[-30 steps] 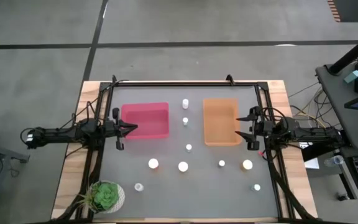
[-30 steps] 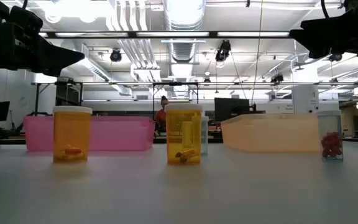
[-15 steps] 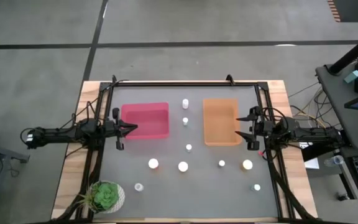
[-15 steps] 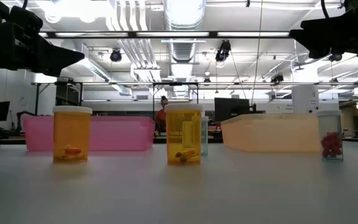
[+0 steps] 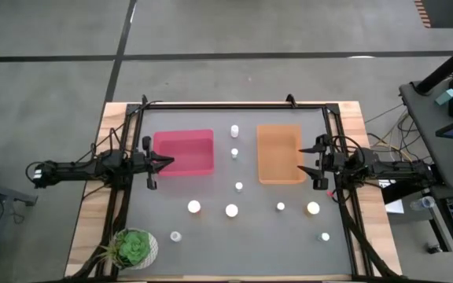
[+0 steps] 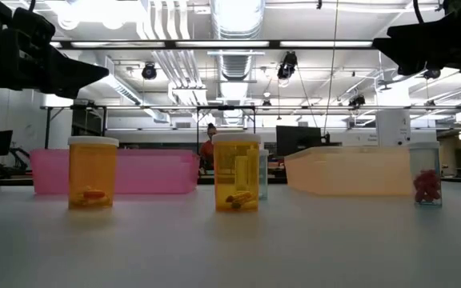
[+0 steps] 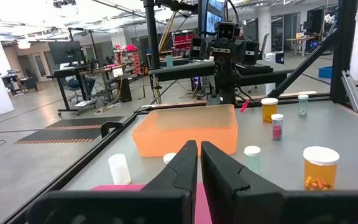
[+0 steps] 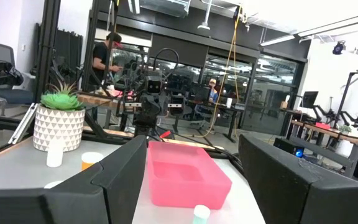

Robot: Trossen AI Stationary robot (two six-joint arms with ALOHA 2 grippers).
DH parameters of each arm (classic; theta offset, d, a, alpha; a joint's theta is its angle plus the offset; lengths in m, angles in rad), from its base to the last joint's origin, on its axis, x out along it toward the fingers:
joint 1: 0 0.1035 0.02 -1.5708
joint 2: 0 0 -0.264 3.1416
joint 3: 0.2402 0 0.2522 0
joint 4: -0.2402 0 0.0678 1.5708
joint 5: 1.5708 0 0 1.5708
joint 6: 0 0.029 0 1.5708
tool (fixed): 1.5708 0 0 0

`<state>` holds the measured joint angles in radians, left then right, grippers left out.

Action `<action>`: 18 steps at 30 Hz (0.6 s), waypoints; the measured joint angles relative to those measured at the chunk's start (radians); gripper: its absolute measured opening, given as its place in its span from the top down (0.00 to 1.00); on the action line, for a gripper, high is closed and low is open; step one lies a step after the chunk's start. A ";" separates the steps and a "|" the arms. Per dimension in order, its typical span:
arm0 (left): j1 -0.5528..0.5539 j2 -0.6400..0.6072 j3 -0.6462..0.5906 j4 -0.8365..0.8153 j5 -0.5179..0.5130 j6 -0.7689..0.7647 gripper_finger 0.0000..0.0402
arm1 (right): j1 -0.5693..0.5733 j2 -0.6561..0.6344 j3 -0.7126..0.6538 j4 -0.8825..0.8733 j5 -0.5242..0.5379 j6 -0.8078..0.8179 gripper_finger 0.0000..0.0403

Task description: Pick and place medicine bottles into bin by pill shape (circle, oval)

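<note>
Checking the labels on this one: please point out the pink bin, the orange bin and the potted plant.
pink bin (image 5: 184, 151): high view, on its floor at the middle.
orange bin (image 5: 278, 153): high view, on its floor at the middle.
potted plant (image 5: 132, 246): high view, on the green leaves.

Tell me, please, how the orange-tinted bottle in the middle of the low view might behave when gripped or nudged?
The orange bottle looks stiff-walled and probably light, since few pills lie at its bottom. Standing upright and taller than wide, it could tip if pushed near its white cap, then roll.

Both my arms reach inward, level above the table.
My dark left gripper (image 5: 168, 162) is pinched closed; my dark right gripper (image 5: 302, 163) stands spread wide.
</note>
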<state>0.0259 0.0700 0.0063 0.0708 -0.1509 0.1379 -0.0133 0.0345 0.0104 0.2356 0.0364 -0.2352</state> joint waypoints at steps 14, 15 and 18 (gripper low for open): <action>0.000 0.001 0.000 0.000 -0.002 0.044 0.98 | 0.000 0.000 0.000 0.019 -0.001 0.079 0.38; 0.000 0.002 0.000 0.001 -0.002 0.044 0.98 | 0.000 0.000 0.000 0.021 -0.001 0.126 0.38; 0.000 0.000 0.000 0.063 -0.014 0.044 0.98 | 0.000 0.000 0.000 0.016 0.000 0.223 0.38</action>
<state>0.0258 0.0704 0.0059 0.1336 -0.1652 0.1817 -0.0132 0.0341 0.0103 0.2520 0.0360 -0.0122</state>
